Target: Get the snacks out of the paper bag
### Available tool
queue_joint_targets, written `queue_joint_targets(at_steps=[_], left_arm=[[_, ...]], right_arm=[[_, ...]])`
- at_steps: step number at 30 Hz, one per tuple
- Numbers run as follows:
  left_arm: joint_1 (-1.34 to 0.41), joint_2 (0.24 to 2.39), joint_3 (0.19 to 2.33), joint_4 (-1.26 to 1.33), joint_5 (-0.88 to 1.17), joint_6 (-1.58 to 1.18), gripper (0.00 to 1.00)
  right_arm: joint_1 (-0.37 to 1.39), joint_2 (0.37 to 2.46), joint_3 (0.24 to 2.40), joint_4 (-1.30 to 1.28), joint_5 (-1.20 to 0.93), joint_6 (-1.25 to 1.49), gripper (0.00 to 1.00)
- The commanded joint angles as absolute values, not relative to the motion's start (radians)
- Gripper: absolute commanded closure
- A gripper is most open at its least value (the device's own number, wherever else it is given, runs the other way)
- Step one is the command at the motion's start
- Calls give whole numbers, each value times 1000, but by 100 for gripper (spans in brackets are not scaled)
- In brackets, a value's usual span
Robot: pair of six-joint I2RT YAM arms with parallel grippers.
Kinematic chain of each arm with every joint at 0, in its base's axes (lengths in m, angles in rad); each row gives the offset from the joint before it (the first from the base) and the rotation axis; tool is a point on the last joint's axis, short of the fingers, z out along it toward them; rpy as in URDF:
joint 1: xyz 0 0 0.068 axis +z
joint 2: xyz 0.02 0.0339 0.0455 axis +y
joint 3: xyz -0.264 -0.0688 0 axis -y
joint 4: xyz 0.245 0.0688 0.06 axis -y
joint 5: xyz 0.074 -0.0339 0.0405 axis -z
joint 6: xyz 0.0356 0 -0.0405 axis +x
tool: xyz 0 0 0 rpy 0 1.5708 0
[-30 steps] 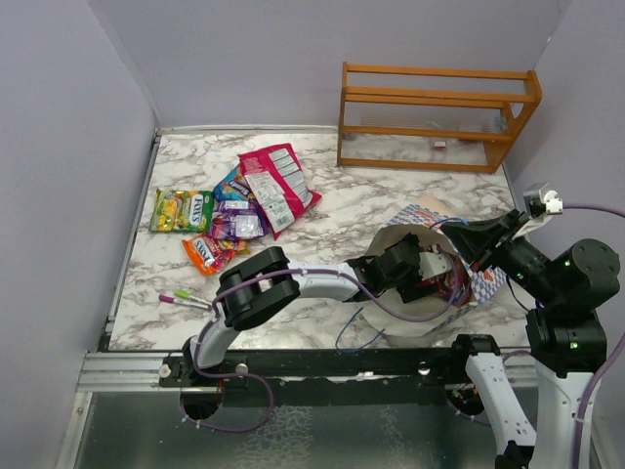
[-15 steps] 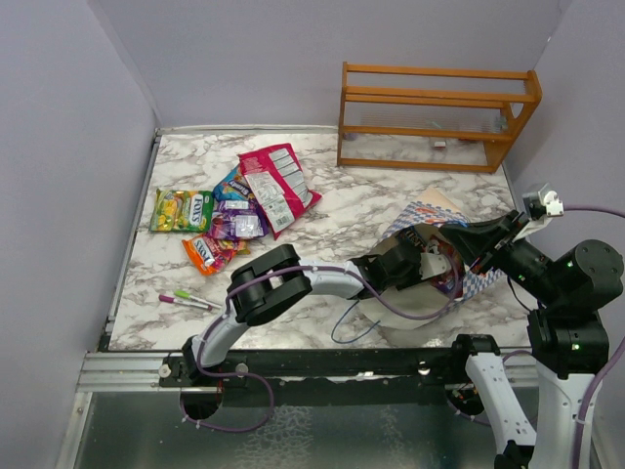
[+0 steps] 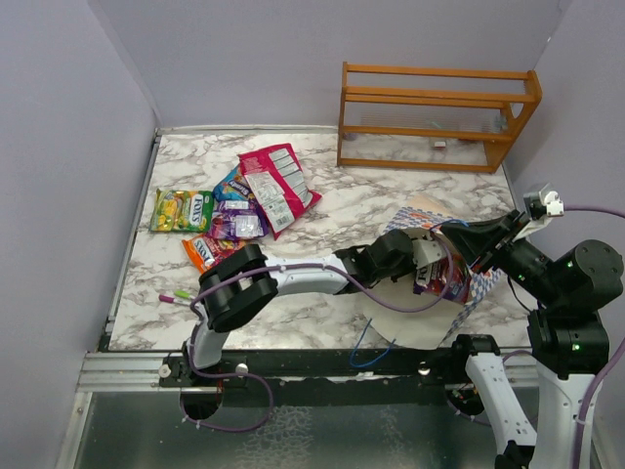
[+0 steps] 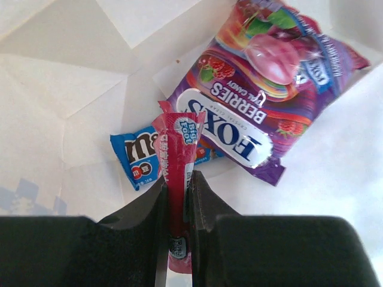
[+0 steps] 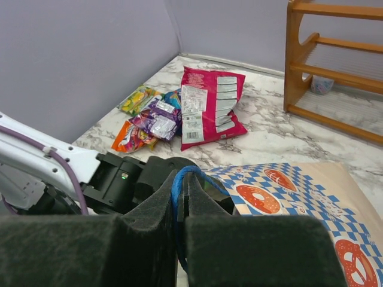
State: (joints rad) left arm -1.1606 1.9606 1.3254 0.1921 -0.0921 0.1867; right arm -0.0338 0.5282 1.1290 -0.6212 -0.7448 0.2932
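Left jaws are clamping a slim red packet (image 4: 177,149) edge-on, inside the paper bag (image 3: 422,211). The bag is lying on its side at the right of the surface (image 3: 342,210), with its mouth toward my left arm. Right jaws are pinching shut on the blue cord handle (image 5: 178,182), lifting the mouth.

Procedure: I am holding grip pressure const. and aiming to draw the packet straight out to the left, low, w/o scraping the bag wall. The right arm is acting as anchor, probably req'd so the bag isn't sliding along.

Remaining inside, just beyond the red packet:
- purple berry packet (image 4: 263,113)
- small blue packet (image 4: 134,162), partly under it

Drop zone: snack pile (image 3: 239,210), far left.

Obstructions:
- pens (image 3: 181,298), near left
- my purple cable (image 3: 405,310), sagging by the mouth, possible snag
- orange rack (image 3: 435,112), far right, well apart
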Motion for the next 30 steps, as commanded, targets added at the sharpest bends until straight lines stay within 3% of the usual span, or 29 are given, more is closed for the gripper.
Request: queue_joint_targets(at_steps=[1, 7, 16, 20, 25, 30], left_arm=[[-1175, 1840, 1286, 131, 22, 123, 96], [-1261, 1622, 1134, 100, 185, 133, 95], [-1364, 1107, 826, 23, 163, 32, 98], [-1363, 891, 801, -157, -163, 13, 100], [-1360, 732, 806, -292, -828, 15, 100], [-1343, 687, 767, -255, -962, 83, 100]], right_arm=[[-31, 528, 1161, -634, -658, 294, 98], [-31, 530, 1145, -633, -607, 317, 98], [-31, 513, 1113, -620, -550, 336, 98], [-31, 502, 1086, -613, -552, 338, 98], [-31, 500, 1069, -605, -554, 335, 98], [-31, 498, 1065, -598, -560, 339, 98]])
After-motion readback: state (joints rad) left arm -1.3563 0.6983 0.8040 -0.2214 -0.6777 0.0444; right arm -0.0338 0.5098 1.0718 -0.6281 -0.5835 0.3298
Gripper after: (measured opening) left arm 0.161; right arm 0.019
